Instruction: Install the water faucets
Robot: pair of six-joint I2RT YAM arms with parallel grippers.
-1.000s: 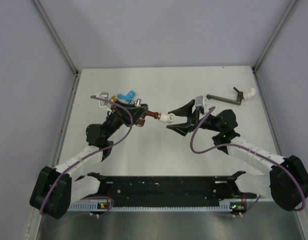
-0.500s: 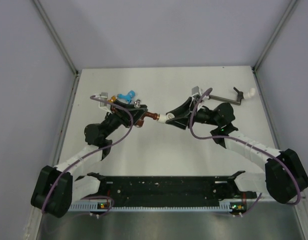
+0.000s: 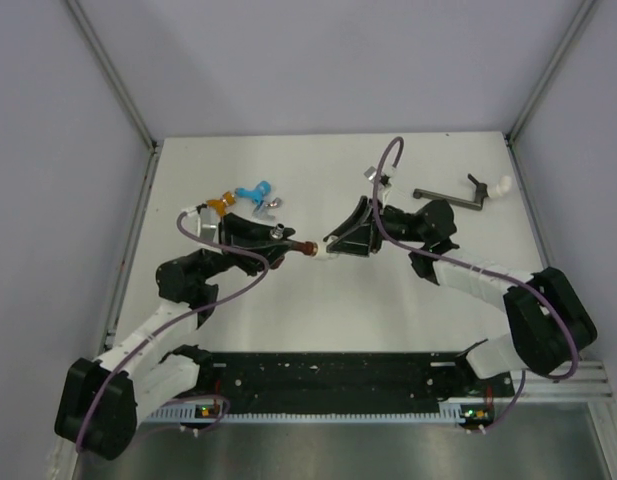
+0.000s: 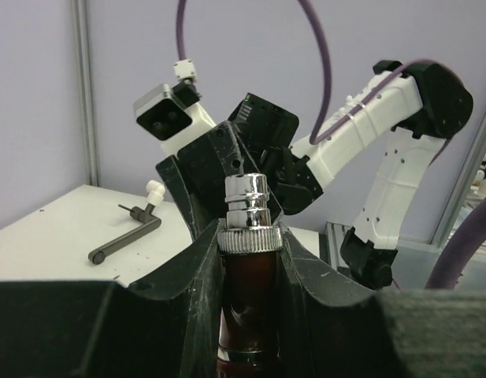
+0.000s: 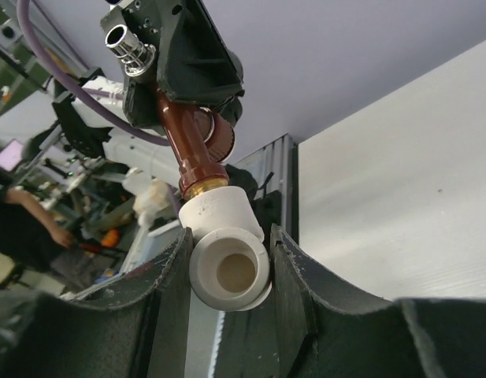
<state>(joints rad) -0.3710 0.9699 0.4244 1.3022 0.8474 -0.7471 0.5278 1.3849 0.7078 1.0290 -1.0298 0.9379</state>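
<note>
The dark red-brown faucet [image 3: 305,247] is lifted off the counter [image 3: 388,300] near its centre and lies roughly level, running from 9 to 3 o'clock between the two arms. The left gripper [image 3: 284,245] is clamped on its glossy round body. In the left wrist view the fingers [image 4: 197,276] press both sides just below a knurled silvery nut, and a stepped chrome tip stands out past them.

The other end of the faucet carries a brass-coloured ring and goes into the white elbow fitting [image 5: 225,250]. The right gripper [image 3: 331,246] holds that fitting, narrowed around it. In the right wrist view the fitting's open round mouth faces the camera, with a black finger [image 5: 173,295] against each side.

At about 10 o'clock from the counter's centre the spare pieces lie close together. These are the orange faucet [image 3: 219,204], the light blue faucet [image 3: 253,189] and a small grey faucet [image 3: 273,203], too small here to show detail. At 2 o'clock lies a dark grey long-spouted faucet with a white end.
</note>
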